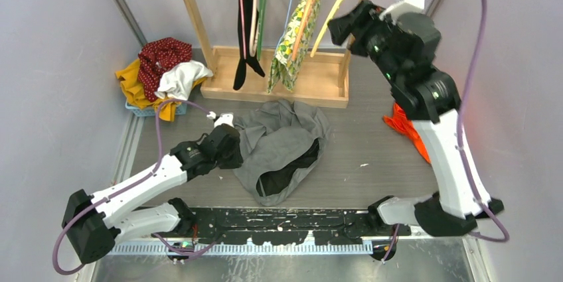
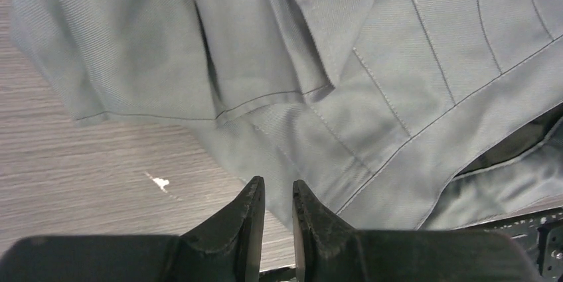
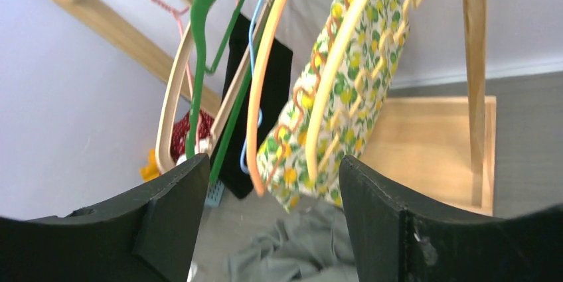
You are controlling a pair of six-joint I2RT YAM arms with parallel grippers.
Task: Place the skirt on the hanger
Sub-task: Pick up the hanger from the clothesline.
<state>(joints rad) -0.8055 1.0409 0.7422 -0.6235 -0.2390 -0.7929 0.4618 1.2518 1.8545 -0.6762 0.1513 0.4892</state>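
Skirt point(image 1: 282, 146) and hanger are not yet joined: the garment lies crumpled on the bench point(image 1: 378, 156), in front of the wooden rack point(image 1: 312, 89) and between your two arms. By my reading the task is barely begun. You have yet to pick a hanger, bring it and the waistband together, and get the cloth hung.

The bench is grey with a wood-grain finish, flat and matte. The rack is pale timber, with a shallow tray base and square uprights. The skirt is a grey twill with a fine diagonal weave. It is heaped in soft folds, and a dark lining shows at its open mouth on the near side. The stitched seams and a broad band run straight and look firmer than the loose panels.

Your right arm point(image 1: 431, 96) is raised to the rack. Its jaws are spread wide and grasp nothing, and they face the thin curved hangers. An orange hanger point(image 3: 260, 63) and a yellow hanger point(image 3: 330, 63) sit nearest, beside a lemon-print garment point(image 3: 362, 63).

Your left arm point(image 1: 159, 176) lies low at the skirt's left edge. Its jaws are parted by only a narrow slit with no cloth between them, poised just over the fabric's border.
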